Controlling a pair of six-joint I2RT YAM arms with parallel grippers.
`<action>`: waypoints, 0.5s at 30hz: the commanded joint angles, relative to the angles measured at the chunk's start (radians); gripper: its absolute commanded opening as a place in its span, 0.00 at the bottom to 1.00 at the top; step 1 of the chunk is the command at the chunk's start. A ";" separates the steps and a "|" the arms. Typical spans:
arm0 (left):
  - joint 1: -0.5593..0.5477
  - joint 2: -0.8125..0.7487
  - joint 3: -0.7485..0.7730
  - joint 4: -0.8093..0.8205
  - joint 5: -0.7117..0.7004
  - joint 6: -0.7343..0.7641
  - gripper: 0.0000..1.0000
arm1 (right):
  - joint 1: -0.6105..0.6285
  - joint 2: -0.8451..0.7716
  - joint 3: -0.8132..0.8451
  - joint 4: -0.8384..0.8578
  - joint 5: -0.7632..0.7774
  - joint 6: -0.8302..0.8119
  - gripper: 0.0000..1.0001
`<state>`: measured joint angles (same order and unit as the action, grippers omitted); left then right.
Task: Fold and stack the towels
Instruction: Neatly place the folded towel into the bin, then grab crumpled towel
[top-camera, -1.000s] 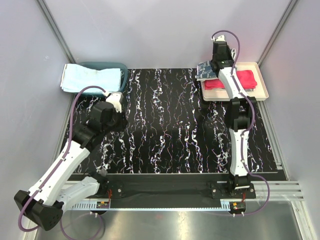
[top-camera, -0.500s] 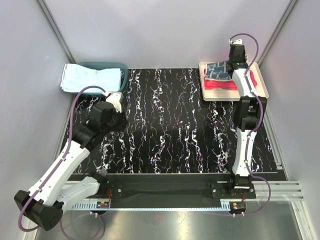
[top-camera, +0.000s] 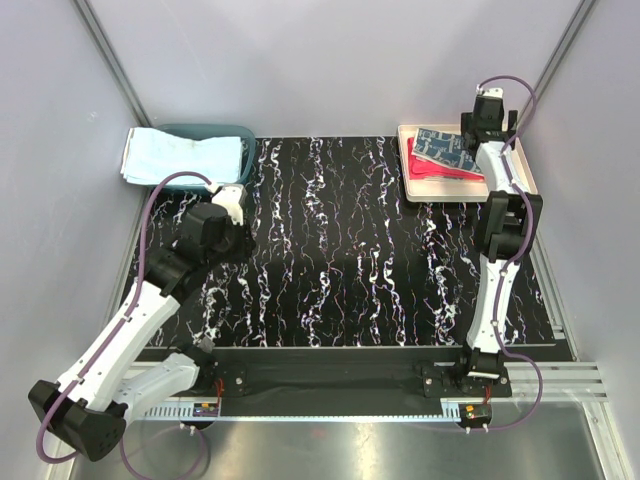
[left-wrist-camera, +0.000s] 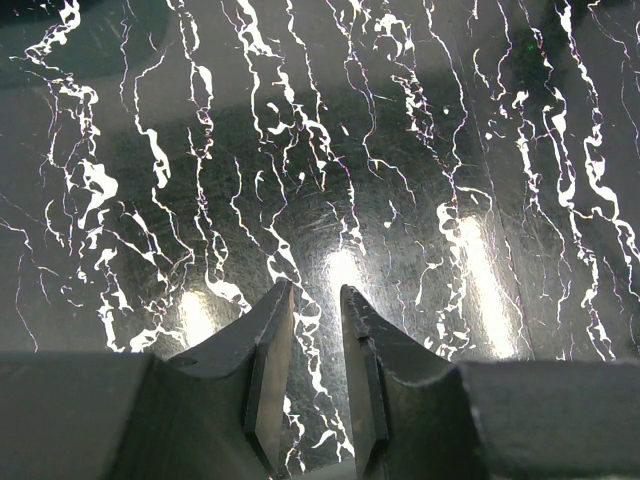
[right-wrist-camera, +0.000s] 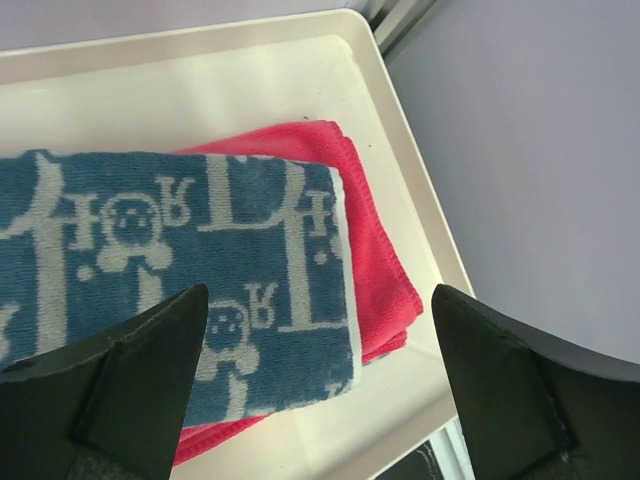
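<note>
My right gripper (right-wrist-camera: 320, 340) is spread wide and empty, above the patterned blue towel (right-wrist-camera: 170, 260) lying on the red towel (right-wrist-camera: 375, 270) in the tray (right-wrist-camera: 200, 90). My left gripper (left-wrist-camera: 317, 330) is narrowly parted and empty over the table (left-wrist-camera: 400, 150). Light blue towel (top-camera: 185, 155) drapes over the basket (top-camera: 215, 130).

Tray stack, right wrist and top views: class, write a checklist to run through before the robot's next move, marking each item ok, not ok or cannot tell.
1. Right pincer open, holding nothing: ok.
2. Patterned blue towel lies folded on the red towel: ok.
3. The stack rests in the tray: ok.
4. Left pincer holds nothing: ok.
5. Light blue towel folded and stacked: not ok; it drapes over the basket.
</note>
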<state>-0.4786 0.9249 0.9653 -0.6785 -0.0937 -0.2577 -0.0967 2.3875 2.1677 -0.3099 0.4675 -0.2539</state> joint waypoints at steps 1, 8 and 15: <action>0.003 -0.004 -0.004 0.043 -0.005 0.020 0.31 | -0.001 -0.047 0.079 -0.038 -0.062 0.085 1.00; 0.009 -0.021 0.004 0.045 -0.006 0.018 0.31 | -0.001 -0.123 0.220 -0.222 -0.245 0.325 1.00; 0.057 -0.058 0.010 0.053 -0.002 0.012 0.32 | 0.009 -0.465 -0.148 -0.169 -0.544 0.571 1.00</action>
<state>-0.4492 0.8967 0.9653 -0.6781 -0.0933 -0.2577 -0.0963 2.1513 2.1689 -0.5106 0.0944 0.1627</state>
